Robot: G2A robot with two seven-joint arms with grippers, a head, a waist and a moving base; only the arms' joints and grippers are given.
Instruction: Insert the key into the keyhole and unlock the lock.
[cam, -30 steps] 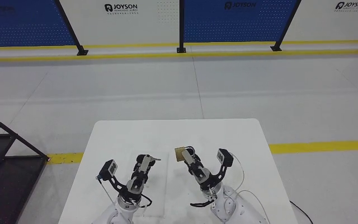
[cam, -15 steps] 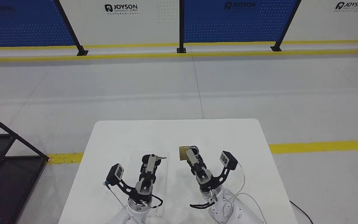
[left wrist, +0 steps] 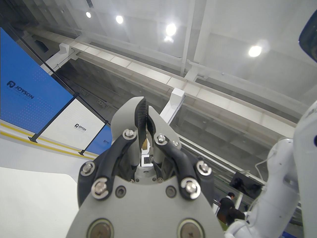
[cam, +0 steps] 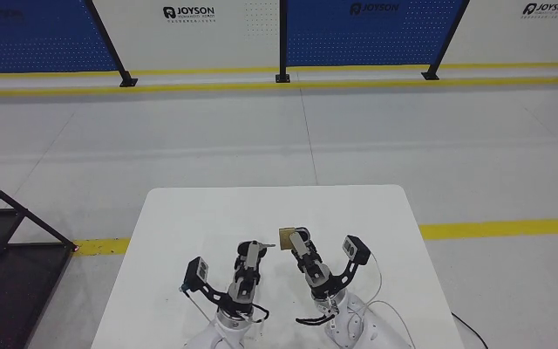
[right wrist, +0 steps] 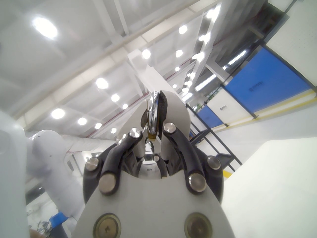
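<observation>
— Start on the left. Where is the key?

— The small silver metal key [cam: 265,246] is pinched in the left gripper [left wrist: 145,107], held up over the white rectangular table [cam: 174,218]. Its free end sticks out past the fingertips to the right, toward the lock.

— And those jaws?

— Pressed almost together on the key. In the left wrist view only a thin sliver of it shows between the black ribbed pads [left wrist: 140,115].

— Now the lock.

— Just right of the key is a square brass padlock with a silver shackle [cam: 284,237], also held off the table. The right gripper [right wrist: 156,101] has it, with its jaws clamped on the shackle, which lies between the pads. In the top view the brass body shows to the left of the fingers, on the side toward the key.

— Are key and padlock touching?

— The top view shows the key's end near the padlock with a small gap between them. Whether the two line up, I cannot tell.

— Where over the table?

— Over its near half, around the middle, with the two grippers side by side.
</observation>
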